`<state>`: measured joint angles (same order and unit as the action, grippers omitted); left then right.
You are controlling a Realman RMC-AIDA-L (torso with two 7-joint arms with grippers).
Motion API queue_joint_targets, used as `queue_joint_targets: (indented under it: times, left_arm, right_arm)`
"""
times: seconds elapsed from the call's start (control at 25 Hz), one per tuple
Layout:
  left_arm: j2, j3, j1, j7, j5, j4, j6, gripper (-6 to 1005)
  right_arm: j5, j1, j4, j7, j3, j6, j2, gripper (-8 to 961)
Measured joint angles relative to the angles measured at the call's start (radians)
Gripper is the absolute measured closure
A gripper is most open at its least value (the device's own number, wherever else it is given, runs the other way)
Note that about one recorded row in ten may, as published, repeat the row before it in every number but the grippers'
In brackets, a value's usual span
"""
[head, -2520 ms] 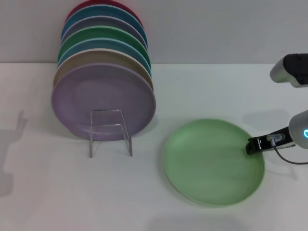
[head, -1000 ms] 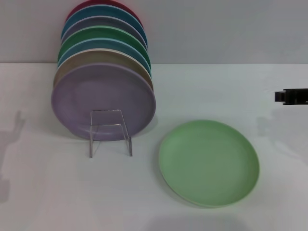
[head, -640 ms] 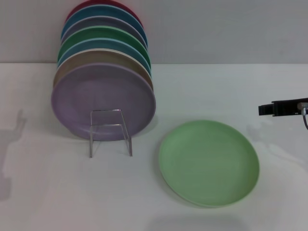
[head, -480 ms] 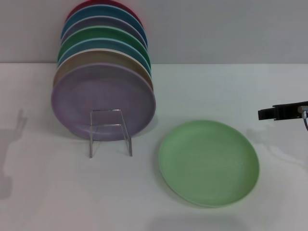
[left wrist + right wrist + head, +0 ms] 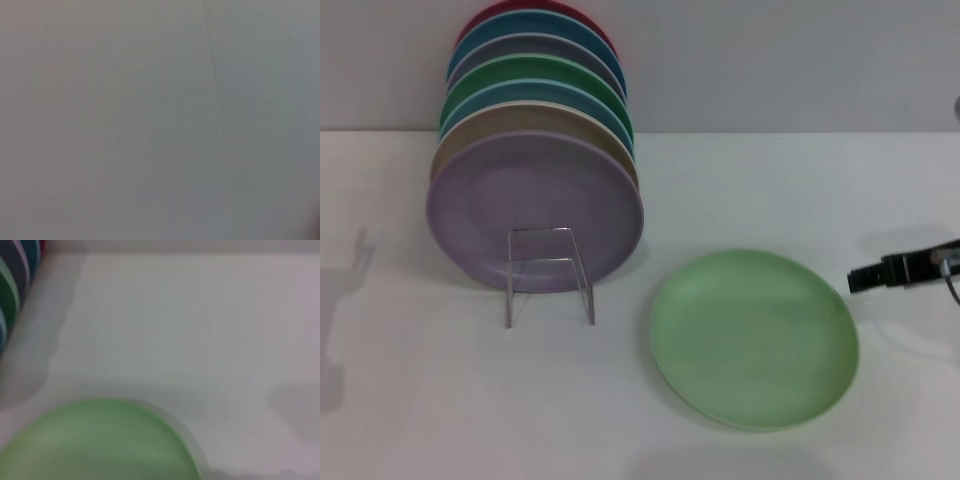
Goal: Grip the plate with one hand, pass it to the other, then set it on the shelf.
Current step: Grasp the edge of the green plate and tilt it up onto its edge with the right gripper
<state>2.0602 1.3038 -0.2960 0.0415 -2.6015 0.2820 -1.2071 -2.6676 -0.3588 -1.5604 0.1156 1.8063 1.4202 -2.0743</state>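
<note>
The pale mint-green plate [image 5: 755, 338] lies flat on the white table, right of centre. It also shows in the right wrist view [image 5: 100, 442], low and close. My right gripper [image 5: 868, 279], black on a slim arm with a small cable, hovers just off the plate's right rim, not touching it. The wire shelf [image 5: 550, 275] stands to the left, its square loop in front of a lilac plate [image 5: 535, 205]. My left gripper is out of view; the left wrist view shows only a blank grey surface.
Several coloured plates [image 5: 535, 90] lean in a row behind the lilac one, against the back wall; their edges show in the right wrist view [image 5: 12, 290]. The mint-green plate lies between the rack and the right gripper.
The right gripper left the plate's rim, rose away to the right, then came back down and left toward the rim. The plate sits slightly further left than at first.
</note>
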Motion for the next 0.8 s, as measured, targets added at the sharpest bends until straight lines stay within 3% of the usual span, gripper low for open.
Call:
queue_joint_targets:
  times: [0.12, 0.8]
  left_arm:
    - [0.000, 0.000, 0.000, 0.000, 0.000, -0.001, 0.000, 189]
    - [0.003, -0.002, -0.008, -0.001, -0.006, -0.009, 0.002, 189]
  right_arm:
    - [-0.006, -0.008, 0.018, 0.000, -0.001, 0.002, 0.000, 251]
    - [-0.008, -0.084, 0.178, 0.013, -0.018, -0.042, -0.003, 256]
